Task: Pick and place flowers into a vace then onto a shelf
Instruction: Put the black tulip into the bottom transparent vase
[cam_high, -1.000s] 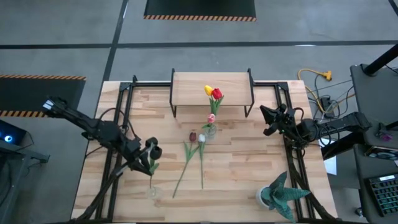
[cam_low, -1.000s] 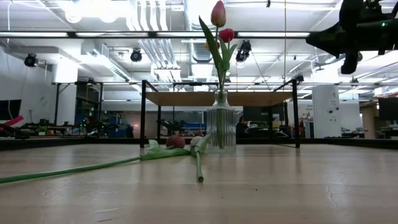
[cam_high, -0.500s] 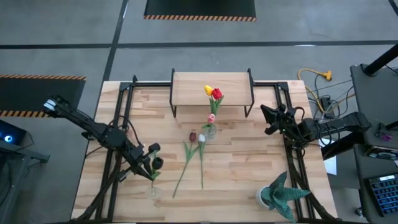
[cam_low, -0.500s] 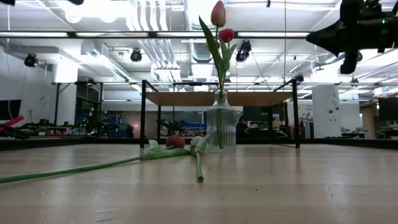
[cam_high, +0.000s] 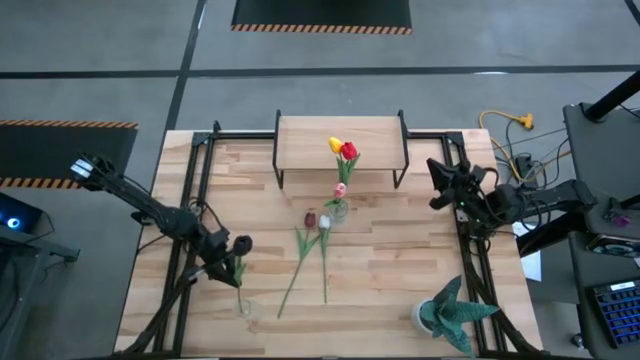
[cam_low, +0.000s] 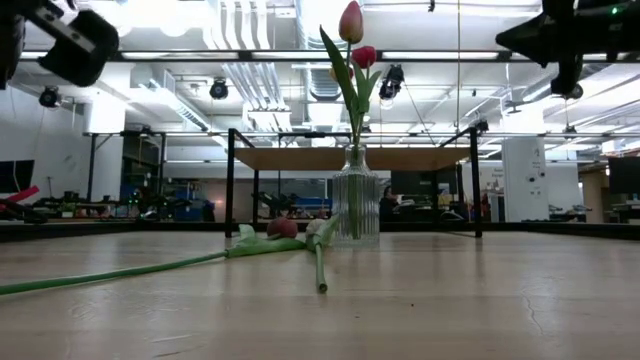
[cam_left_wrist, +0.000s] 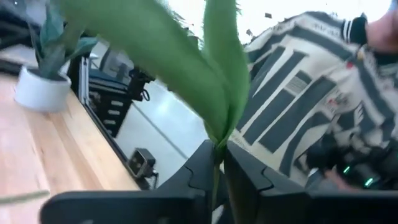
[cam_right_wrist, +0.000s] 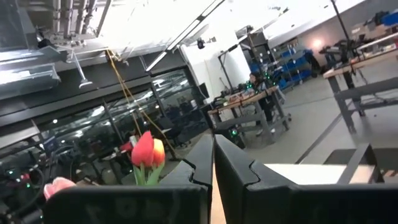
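Tulips: 3 (yellow, red, pink) stand in glass vase (cam_high: 339, 209) on tabletop (cam_high: 400, 250), just in front of shelf (cam_high: 340, 140); 2 more, maroon tulip (cam_high: 310, 218) and white tulip (cam_high: 324, 223), lie flat near vase w/ stems trailing toward table front. Another tulip stem (cam_high: 238, 285) is w/ left gripper (cam_high: 237, 258) at table's front-left.

Left gripper: fingers closed on that green stem, leaves fanning out past fingertips in left wrist view (cam_left_wrist: 219, 155); flower head not visible. In low view, gripper sits high at upper left, fingers and stem out of frame. Right gripper (cam_high: 437, 185) waits raised at right table edge, near shelf's right leg; right wrist view shows fingers pressed together, nothing between.

Step in hand, my read: release held tulip into small glass vase at front-left. Roughly half the flowers are placed; shelf move not started.

To do well: keep stem hanging near vertical, keep its tip down in the front-left vase, open the fingers. Go slow, since vase is narrow. Risk: bumping vase.
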